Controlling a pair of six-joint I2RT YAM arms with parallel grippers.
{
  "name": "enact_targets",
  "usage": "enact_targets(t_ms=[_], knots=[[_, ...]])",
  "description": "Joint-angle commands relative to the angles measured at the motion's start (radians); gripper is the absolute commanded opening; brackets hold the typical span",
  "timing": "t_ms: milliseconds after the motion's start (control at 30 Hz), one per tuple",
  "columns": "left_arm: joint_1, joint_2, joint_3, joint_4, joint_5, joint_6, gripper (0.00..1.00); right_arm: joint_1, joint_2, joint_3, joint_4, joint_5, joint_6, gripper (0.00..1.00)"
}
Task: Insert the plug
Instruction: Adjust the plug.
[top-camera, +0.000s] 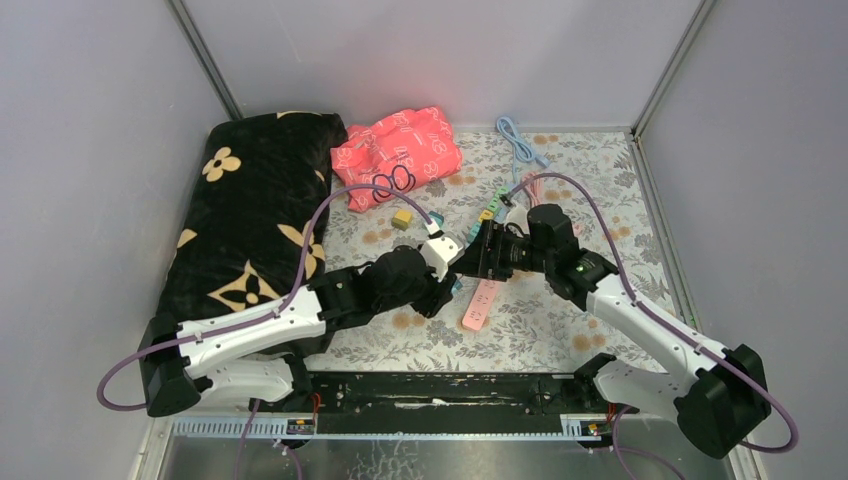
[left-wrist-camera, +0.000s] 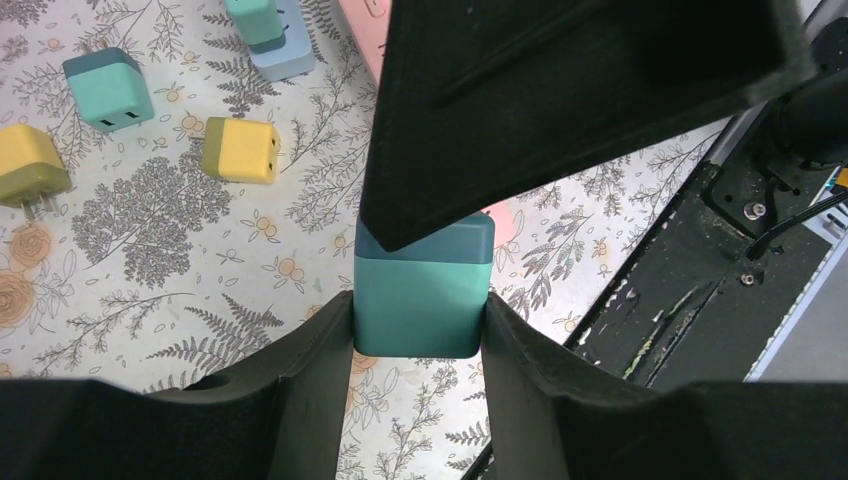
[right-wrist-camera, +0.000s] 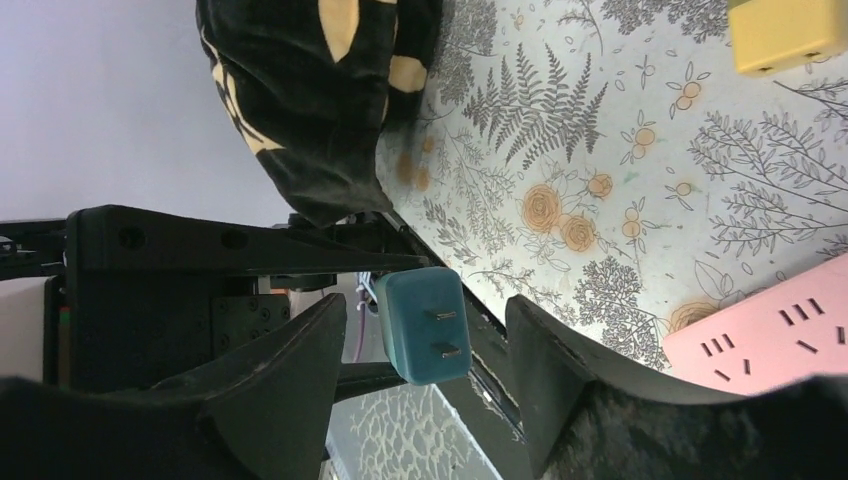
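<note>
Plug (left-wrist-camera: 420, 300), teal, clamped in left tool (left-wrist-camera: 420, 322); right tool (right-wrist-camera: 425, 320) spread wide around it; pink power strip (top-camera: 482, 305) nearby.

Teal plug (left-wrist-camera: 420, 300) aloft, pink power strip (top-camera: 481, 305) flat

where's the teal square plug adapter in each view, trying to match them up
Top external: the teal square plug adapter is a small sliver at centre, just left of the pink power strip.
Left wrist: plug adapter at centre, back face showing.
Right wrist: plug adapter at lower centre, two prongs showing.
Shared landmark: the power strip, at the top edge in left wrist and lower right in right wrist.
</note>
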Motion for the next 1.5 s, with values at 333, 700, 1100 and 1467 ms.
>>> enact_targets(t_ms=[333,700,1100,1467], knots=[[-0.018,-0.011,0.005,0.063,-0.029,0.057,0.33,0.003,0.053,-0.072,0.203,-0.186,0.066,0.47],[-0.018,-0.056,-0.068,0.135,-0.042,0.008,0.72,0.003,0.059,-0.148,0.436,-0.239,0.155,0.15],[0.017,-0.166,-0.154,0.234,-0.023,-0.129,0.91,-0.030,0.027,-0.235,0.695,-0.124,0.232,0.11],[0.235,-0.283,-0.259,0.376,0.204,-0.410,0.90,-0.056,0.023,-0.357,0.932,-0.061,0.297,0.11]])
